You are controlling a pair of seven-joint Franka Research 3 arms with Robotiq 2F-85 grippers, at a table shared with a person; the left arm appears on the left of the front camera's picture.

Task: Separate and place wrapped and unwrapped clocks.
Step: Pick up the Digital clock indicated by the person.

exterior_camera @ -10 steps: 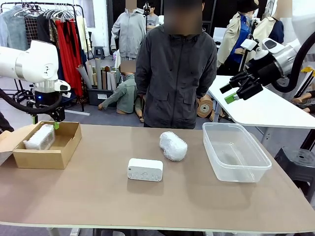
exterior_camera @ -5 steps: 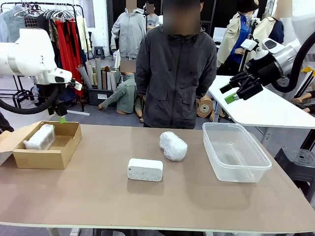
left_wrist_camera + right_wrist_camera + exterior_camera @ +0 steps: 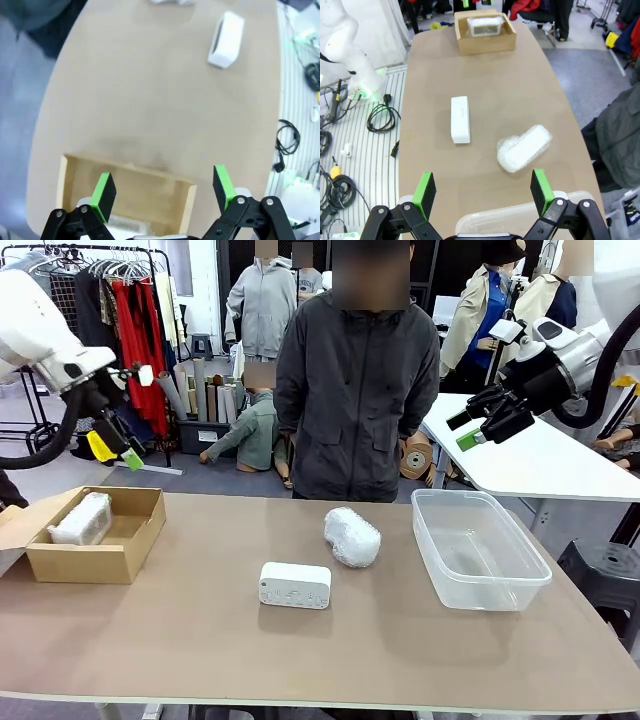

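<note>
The left hand [image 3: 117, 453] was held raised above and behind the cardboard box [image 3: 80, 565], its jaws spread wide with nothing between them. The right hand [image 3: 460, 431] was held high and far from the box, beyond the clear tub [image 3: 428, 545] at the opposite end of the tabletop [image 3: 200, 650]. It too was wide and empty.

One boxed wrapped clock [image 3: 82, 519] was found lying inside the box, against the wall farthest from the tub. The bare white clock [image 3: 295, 585] stood on the tabletop roughly midway between the box and the tub. The loose wrapped clock [image 3: 352, 537] lay a little farther from the box, on the person's side of the bare one and apart from it.

The loose wrapped clock was judged light, with a soft, springy covering that would give under the pads before the hard body inside was met. It would best be taken across its short width at the middle of its length, with the jaws closed well in so that the film could not slide.

The bare white clock was judged stiff, smooth-cased and somewhat slippery. It would best be taken from above across its thin depth, at the centre, so that it would not be tipped.
</note>
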